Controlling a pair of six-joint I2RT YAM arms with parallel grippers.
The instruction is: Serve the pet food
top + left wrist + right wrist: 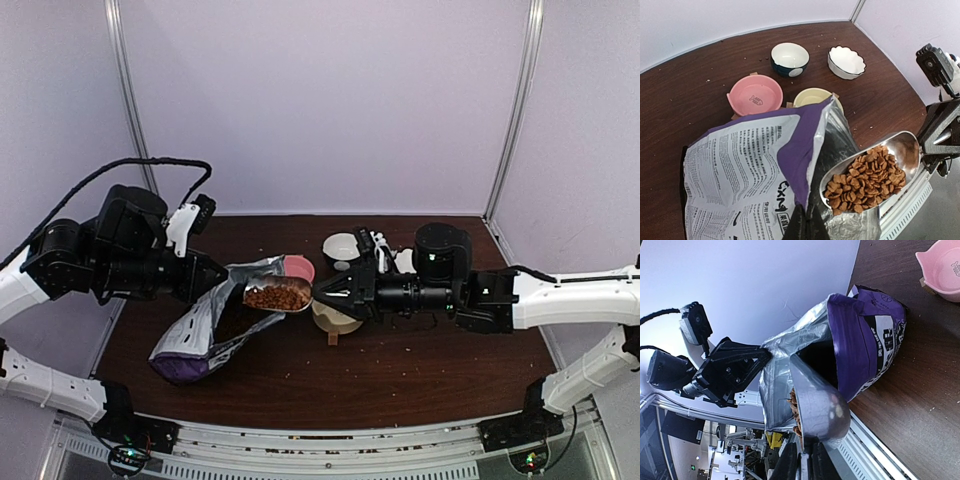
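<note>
Left arm: I have it reaching in from the left, wrist high, forearm pointing right along the bench (420, 365).
Left fingers (220, 280): pinched fully together on the top edge of the bag (200, 338), holding its mouth up and open.
Right arm: stretched in from the right, roughly level, pointing left to meet the other arm.
Right fingers (322, 291): nearly closed, clamped on the handle of the scoop (902, 147).
Pet food (865, 177): small reddish-brown flat flakes heaped in the scoop's bowl. The load is held in the air at the bag's mouth, clear of the bench. A few stray crumbs lie on the wood.
Bag: purple and white printed front, silver lining, slumped on its side toward me. I cannot make out its dark interior.
Scoop: silver metal, tipped slightly, rear part of its bowl bare and shiny.
Cream bowl (812, 96): just right of the bag's mouth.
Pink bowl (755, 95): beside the cream one, fish mark on its floor.
Dark blue bowl (790, 57): farther back, white inside.
White scalloped bowl (846, 61): farther back, to the right of the blue one.
</note>
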